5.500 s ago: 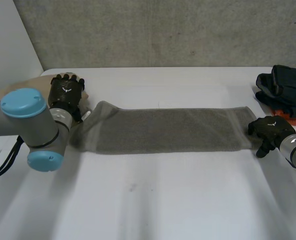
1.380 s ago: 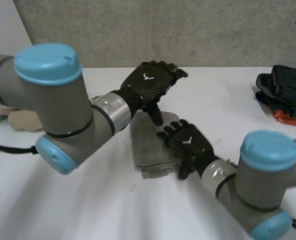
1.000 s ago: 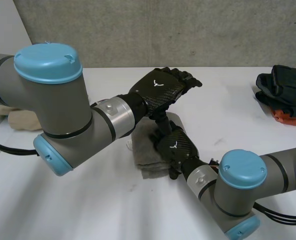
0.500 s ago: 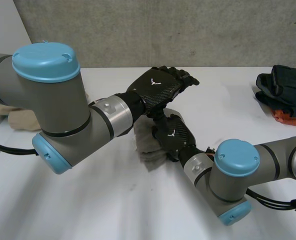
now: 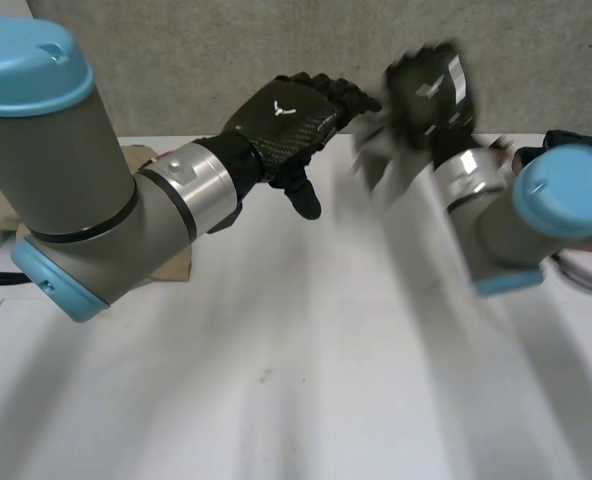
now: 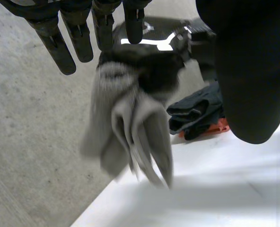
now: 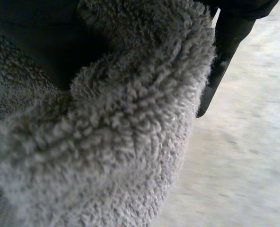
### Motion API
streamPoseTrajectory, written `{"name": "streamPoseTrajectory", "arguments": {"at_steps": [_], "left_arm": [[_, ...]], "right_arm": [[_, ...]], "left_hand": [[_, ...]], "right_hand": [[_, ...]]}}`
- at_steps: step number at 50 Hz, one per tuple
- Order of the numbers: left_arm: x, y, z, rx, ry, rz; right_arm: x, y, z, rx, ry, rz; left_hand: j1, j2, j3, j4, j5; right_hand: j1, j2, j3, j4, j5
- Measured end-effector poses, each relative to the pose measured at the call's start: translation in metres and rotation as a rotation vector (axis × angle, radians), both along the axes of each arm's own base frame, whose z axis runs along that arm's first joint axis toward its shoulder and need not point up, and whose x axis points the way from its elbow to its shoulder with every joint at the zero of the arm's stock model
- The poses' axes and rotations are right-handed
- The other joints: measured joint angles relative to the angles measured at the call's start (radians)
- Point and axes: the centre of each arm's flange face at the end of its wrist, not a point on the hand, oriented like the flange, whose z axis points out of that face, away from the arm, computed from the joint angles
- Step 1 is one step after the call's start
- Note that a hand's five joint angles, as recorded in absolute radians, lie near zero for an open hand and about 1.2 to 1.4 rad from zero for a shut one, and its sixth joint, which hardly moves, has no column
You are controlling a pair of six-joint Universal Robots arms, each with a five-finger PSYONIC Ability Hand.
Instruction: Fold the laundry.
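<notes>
Right hand (image 5: 431,95) up above the far right of the white table (image 5: 276,380), fingers clamped round the bunched grey towel (image 6: 130,137), which hangs clear of the surface. Left hand (image 5: 286,125) aloft just left of it, fingers relaxed, holding nothing. Dark clothes pile (image 6: 196,111) at far right.

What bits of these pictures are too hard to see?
- Head view: right hand and grey towel are blurred; its folds are unreadable.
- Right wrist view: the towel covers most of that hand.
- Left wrist view: the left hand hides part of the dark clothes pile.
</notes>
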Motion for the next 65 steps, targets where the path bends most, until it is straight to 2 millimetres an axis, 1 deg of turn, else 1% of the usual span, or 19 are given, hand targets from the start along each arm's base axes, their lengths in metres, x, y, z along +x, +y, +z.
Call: {"name": "streamPoseTrajectory", "arguments": {"at_steps": [6,7,10,11,12,13,18,22,28,32,33,36,38,39,40,47,57,62,65], "left_arm": [[0.001,0.001,0.006,-0.012,0.008,0.003],[0.001,0.002,0.006,-0.011,0.008,0.003],[0.001,0.003,0.004,-0.008,0.006,0.002],[0.001,0.003,0.004,-0.008,0.005,0.002],[0.001,0.003,0.003,-0.005,0.004,0.0],[0.0,0.004,0.003,-0.003,0.003,-0.001],[0.0,0.005,-0.001,0.007,-0.003,-0.003],[-0.001,0.006,-0.005,0.02,-0.01,-0.005],[-0.003,0.008,-0.011,0.044,-0.012,-0.011],[-0.004,0.009,-0.014,0.059,-0.009,-0.012],[-0.005,0.009,-0.014,0.063,-0.008,-0.012],[-0.005,0.009,-0.015,0.068,-0.007,-0.012],[-0.005,0.01,-0.015,0.069,-0.006,-0.012],[-0.005,0.01,-0.015,0.069,-0.006,-0.013],[-0.005,0.01,-0.014,0.069,-0.006,-0.014],[-0.009,0.017,-0.013,0.067,-0.004,-0.031],[-0.014,0.033,-0.008,0.06,0.003,-0.066],[-0.016,0.041,0.001,0.048,0.026,-0.085],[-0.016,0.043,0.012,0.036,0.06,-0.09]], "right_arm": [[-0.055,-0.05,0.045,-0.105,-0.081,-0.106],[-0.073,-0.064,0.054,-0.126,-0.101,-0.133],[-0.113,-0.091,0.063,-0.154,-0.126,-0.179],[-0.117,-0.093,0.063,-0.156,-0.128,-0.182],[-0.141,-0.109,0.062,-0.16,-0.13,-0.198],[-0.149,-0.114,0.061,-0.159,-0.129,-0.201],[-0.204,-0.15,0.022,-0.1,-0.086,-0.2],[-0.248,-0.171,-0.038,0.01,-0.042,-0.189],[-0.293,-0.171,-0.119,0.185,-0.008,-0.17],[-0.31,-0.163,-0.141,0.246,0.006,-0.16],[-0.314,-0.16,-0.142,0.254,0.012,-0.154],[-0.318,-0.154,-0.133,0.248,0.022,-0.151],[-0.319,-0.154,-0.129,0.241,0.023,-0.154],[-0.321,-0.152,-0.115,0.223,0.019,-0.174],[-0.322,-0.151,-0.105,0.21,0.011,-0.196],[-0.331,-0.138,-0.058,0.219,-0.075,-0.349],[-0.342,-0.102,-0.028,0.439,-0.155,-0.54],[-0.36,-0.085,-0.006,0.457,-0.099,-0.749],[-0.359,-0.079,0.012,0.41,-0.04,-0.835]], "left_hand": [[0.0,0.0,0.0,0.0,0.0],[0.0,0.0,0.0,0.0,0.0],[0.0,0.0,0.0,0.0,0.0],[0.0,0.0,0.0,0.0,0.0],[0.0,0.0,0.0,0.0,0.0],[0.0,0.0,0.0,0.0,0.0],[0.0,0.0,0.0,0.0,0.0],[0.0,0.0,0.0,0.0,0.0],[0.0,0.0,0.0,0.0,0.0],[0.0,0.0,0.0,0.0,0.0],[0.0,0.0,0.0,0.0,0.0],[0.0,0.0,0.0,0.0,0.0],[0.0,0.0,0.0,0.0,0.0],[0.0,0.0,0.0,0.0,0.0],[0.0,0.0,0.0,0.0,0.0],[0.0,0.0,0.0,0.0,0.0],[0.0,0.0,0.0,0.0,0.0],[0.0,0.0,0.0,0.0,0.0],[0.0,0.0,0.0,0.0,0.0]], "right_hand": [[0.0,0.0,0.004,0.0,0.0],[0.0,0.0,0.004,0.0,0.0],[0.0,0.0,0.004,0.0,0.0],[0.0,0.0,0.004,0.0,0.001],[0.0,0.0,0.004,0.001,0.007],[0.0,0.0,0.004,0.001,0.008],[0.0,0.0,0.004,0.001,0.014],[0.0,0.0,0.004,0.002,0.014],[0.0,0.0,0.004,0.003,0.021],[0.0,-0.014,-0.015,-0.021,0.031],[-0.048,-0.123,-0.116,-0.133,-0.059],[-0.408,-0.504,-0.495,-0.523,-0.441],[-0.539,-0.66,-0.626,-0.656,-0.568],[-0.767,-0.885,-0.881,-0.908,-0.81],[-0.811,-0.928,-0.933,-0.955,-0.864],[-0.82,-0.946,-0.96,-0.982,-0.891],[-0.82,-0.946,-0.96,-0.982,-0.891],[-0.82,-0.946,-0.96,-0.982,-0.891],[-0.82,-0.946,-0.96,-0.982,-0.891]]}}
